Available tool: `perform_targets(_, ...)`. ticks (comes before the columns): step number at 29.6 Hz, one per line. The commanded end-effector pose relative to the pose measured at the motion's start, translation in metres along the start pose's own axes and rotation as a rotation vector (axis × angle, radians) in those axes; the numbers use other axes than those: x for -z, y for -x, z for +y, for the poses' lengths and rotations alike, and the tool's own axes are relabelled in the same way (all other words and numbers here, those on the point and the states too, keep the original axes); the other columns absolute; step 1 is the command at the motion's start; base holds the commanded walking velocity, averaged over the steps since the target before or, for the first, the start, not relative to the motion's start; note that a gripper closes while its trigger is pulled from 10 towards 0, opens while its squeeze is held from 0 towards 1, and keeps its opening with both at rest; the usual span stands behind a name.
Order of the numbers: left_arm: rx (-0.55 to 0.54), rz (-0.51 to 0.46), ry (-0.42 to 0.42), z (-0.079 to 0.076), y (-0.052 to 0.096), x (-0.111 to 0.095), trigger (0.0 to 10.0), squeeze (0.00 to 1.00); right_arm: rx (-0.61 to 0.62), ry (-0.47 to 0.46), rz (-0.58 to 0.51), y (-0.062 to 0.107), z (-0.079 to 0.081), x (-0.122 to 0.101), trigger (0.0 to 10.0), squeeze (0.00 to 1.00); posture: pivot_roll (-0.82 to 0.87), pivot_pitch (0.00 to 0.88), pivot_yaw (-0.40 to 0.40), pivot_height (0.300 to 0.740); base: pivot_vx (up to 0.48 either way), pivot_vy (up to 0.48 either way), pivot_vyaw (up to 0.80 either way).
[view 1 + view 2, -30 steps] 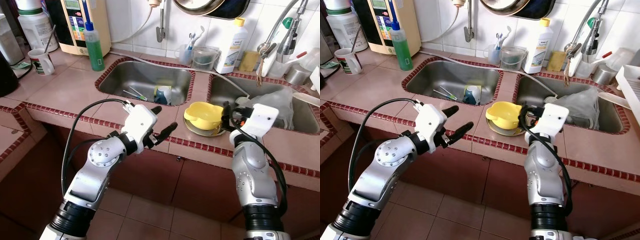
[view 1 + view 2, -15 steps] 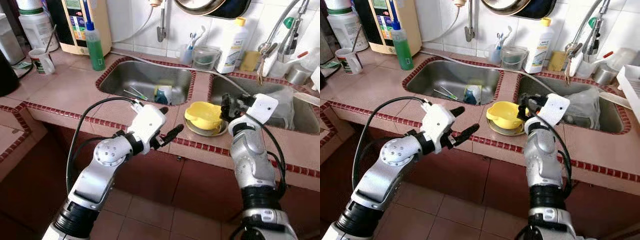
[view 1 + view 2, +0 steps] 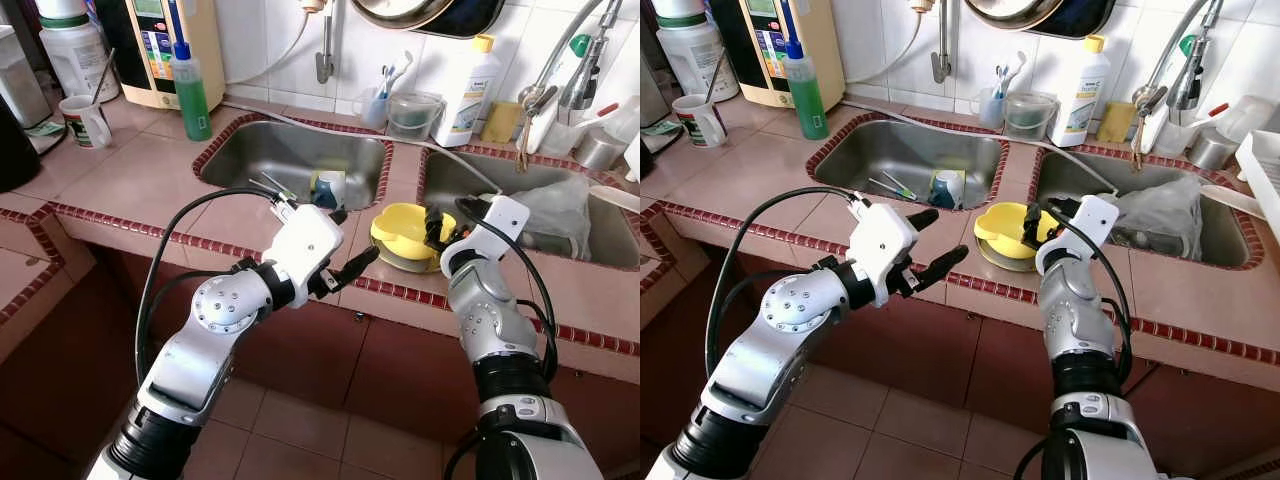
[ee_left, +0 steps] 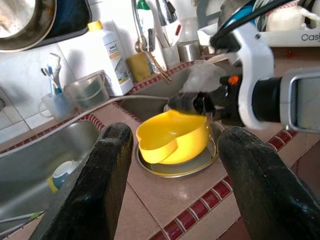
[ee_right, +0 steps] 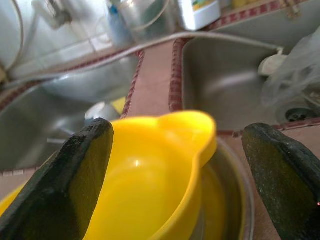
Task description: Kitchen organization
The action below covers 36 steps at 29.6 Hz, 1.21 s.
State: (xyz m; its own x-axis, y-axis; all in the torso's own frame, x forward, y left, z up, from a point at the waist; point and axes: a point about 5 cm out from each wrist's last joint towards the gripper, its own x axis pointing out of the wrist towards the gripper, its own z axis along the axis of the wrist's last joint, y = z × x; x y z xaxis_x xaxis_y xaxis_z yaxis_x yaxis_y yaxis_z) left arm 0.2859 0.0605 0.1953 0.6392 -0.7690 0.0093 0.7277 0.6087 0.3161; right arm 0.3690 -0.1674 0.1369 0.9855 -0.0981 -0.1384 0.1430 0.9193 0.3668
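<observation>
A tiled kitchen counter (image 3: 130, 180) with two steel sinks runs across the scene. The left sink (image 3: 290, 155) holds a cup and some utensils; the right sink (image 3: 560, 215) holds a clear plastic bag.

On the tiled strip between the two sinks sits a shallow metal plate (image 3: 400, 262), and a yellow bowl (image 3: 405, 235) rests in it. The bowl has a small handle lip on its rim; in the right wrist view that lip (image 5: 187, 125) juts forward, roughly midway between the two fingers.

The right gripper (image 3: 437, 228) is the nearer one. Its two black fingers are spread wide and empty, and the bowl lies straight ahead of them, very close, its rim between the tips. One finger (image 5: 65, 175) is over the bowl's opening, inside its rim, and the other is well clear on the far side; whether either tip already touches the rim cannot be told.

The left gripper (image 3: 345, 265) hovers over the counter's front edge, its fingers also wide apart and holding nothing. The bowl lies ahead of it, framed between its fingers (image 4: 100, 185) in its wrist view, but farther off than from the right.

Judging from this, the right arm looks the likelier to take the bowl, by reaching forward and closing over the rim.
</observation>
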Motion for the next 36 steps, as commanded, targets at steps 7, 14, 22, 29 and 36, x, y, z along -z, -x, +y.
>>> perform_targets(7,-0.007,-0.013,-0.003,-0.004,-0.001,-0.005,10.0,0.0,-0.046,-0.026,0.062,-0.002,0.007,0.004,6.0,0.0,0.06,0.0,-0.052,0.74,0.0,0.0,0.0)
perform_targets(14,0.0,-0.01,-0.014,-0.005,-0.001,-0.006,10.0,0.0,-0.045,-0.108,0.098,0.001,0.007,0.01,2.4,0.0,0.06,0.0,-0.055,0.74,0.0,0.0,0.0)
perform_targets(22,0.063,0.029,-0.053,-0.013,0.003,0.0,10.0,0.0,-0.024,-0.141,0.118,0.005,0.003,0.017,0.0,0.0,0.06,0.0,-0.045,0.74,0.0,0.0,0.0)
perform_targets(29,0.065,0.029,-0.059,-0.012,0.002,0.0,10.0,0.0,0.007,-0.223,0.126,0.006,-0.002,0.017,0.0,0.0,0.06,0.0,-0.04,0.74,0.0,0.0,0.0)
perform_targets(36,0.056,0.027,-0.069,-0.01,0.002,-0.001,10.0,0.0,0.031,-0.247,0.127,0.008,-0.007,0.019,0.0,0.0,0.06,0.0,-0.036,0.74,0.0,0.0,0.0)
